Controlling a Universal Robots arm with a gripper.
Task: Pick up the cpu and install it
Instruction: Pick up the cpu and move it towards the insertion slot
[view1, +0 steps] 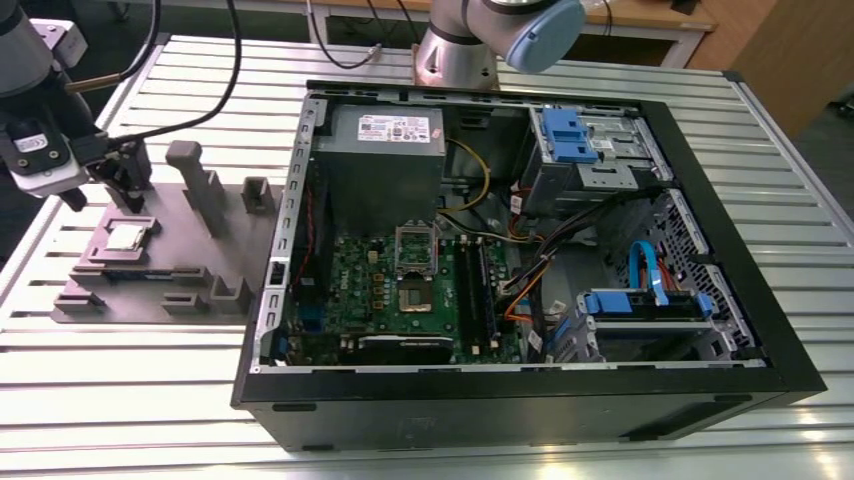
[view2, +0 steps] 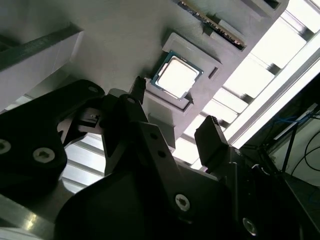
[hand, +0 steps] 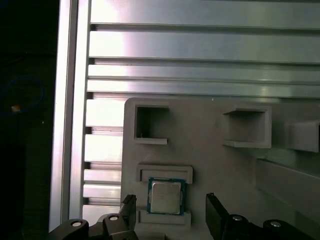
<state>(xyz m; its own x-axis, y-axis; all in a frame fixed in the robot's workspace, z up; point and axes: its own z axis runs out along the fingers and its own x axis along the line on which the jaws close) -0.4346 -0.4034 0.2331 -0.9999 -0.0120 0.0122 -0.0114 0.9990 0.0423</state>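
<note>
Over the mauve-grey tray (view1: 187, 252) at the exterior view's left, we hover the gripper (view1: 104, 195) with fingers spread wider than the cpu (hand: 165, 196), seated flat in its recess, presumably to clear both edges.

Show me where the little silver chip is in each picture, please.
Exterior view: the cpu lies in the tray, at the exterior view's left, near the jaws.
First wrist view: cpu in a tray pocket, seen between the open jaws.
Second wrist view: cpu in that pocket, just past the jaws.
Shared landmark: the grey tray.
</note>
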